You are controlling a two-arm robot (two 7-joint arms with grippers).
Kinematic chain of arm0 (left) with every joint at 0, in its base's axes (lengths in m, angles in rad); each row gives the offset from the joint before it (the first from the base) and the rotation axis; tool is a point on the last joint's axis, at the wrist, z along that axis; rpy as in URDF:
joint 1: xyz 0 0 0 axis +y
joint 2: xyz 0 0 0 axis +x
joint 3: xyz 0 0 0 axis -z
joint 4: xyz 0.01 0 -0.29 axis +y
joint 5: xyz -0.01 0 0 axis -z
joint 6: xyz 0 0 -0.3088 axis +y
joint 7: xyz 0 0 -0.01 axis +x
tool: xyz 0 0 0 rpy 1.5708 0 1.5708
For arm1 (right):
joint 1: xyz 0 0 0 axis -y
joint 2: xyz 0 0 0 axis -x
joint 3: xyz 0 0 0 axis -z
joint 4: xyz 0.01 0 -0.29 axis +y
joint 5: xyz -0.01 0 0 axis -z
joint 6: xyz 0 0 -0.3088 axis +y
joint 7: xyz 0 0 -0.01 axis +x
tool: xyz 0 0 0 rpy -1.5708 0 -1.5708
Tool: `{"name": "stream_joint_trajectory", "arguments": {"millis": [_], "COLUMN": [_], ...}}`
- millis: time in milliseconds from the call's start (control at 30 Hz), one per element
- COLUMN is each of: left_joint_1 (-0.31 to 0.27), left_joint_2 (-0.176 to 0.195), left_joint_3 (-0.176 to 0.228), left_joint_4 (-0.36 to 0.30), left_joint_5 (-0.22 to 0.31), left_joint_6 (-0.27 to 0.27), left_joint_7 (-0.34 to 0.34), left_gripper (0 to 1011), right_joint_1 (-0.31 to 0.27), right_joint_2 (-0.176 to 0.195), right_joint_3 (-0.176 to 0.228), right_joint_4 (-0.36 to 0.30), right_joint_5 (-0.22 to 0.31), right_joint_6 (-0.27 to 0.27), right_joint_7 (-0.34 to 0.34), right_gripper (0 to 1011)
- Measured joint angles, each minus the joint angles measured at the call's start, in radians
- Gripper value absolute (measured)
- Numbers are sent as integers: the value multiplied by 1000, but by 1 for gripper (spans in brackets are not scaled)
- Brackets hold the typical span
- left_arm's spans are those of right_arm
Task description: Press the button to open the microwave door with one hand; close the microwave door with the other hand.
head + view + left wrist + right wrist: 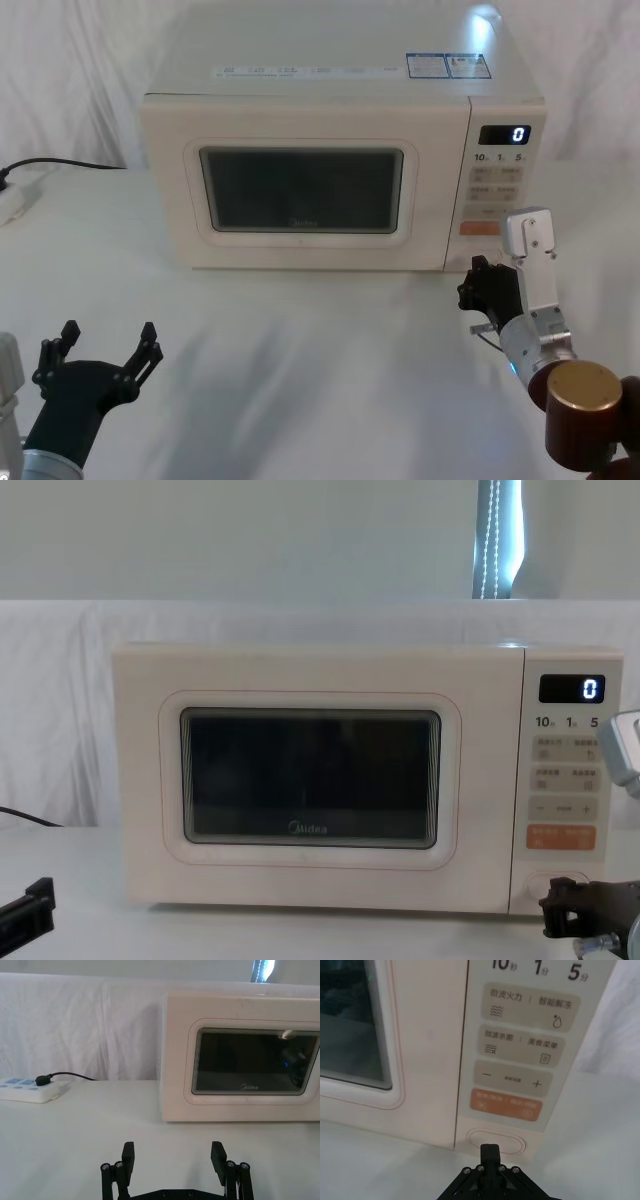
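Right now the right gripper point(490, 1152), fingers pressed together, points straight at the button point(496, 1140), low on the panel and just ahead. The button runs sideways. The door point(300, 190) is shut. The left gripper point(105, 345) waits far off, spread wide.

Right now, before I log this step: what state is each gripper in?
Left gripper: open, holding nothing, low over the table in front of the microwave door.
Right gripper: shut, holding nothing, tip at the button.
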Motion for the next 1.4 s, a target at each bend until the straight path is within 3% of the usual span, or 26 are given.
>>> {"name": "stream_joint_trajectory", "arguments": {"millis": [1400], "left_joint_1": [0], "left_joint_2": [0], "left_joint_3": [0], "left_joint_4": [0], "left_joint_5": [0], "left_joint_6": [0], "left_joint_7": [0], "left_gripper": [1001], "right_joint_1": [54], "right_joint_2": [-19], "right_joint_3": [16], "right_joint_4": [72], "right_joint_5": [-45], "right_joint_6": [5], "right_joint_7": [-30], "right_gripper": [0]}}
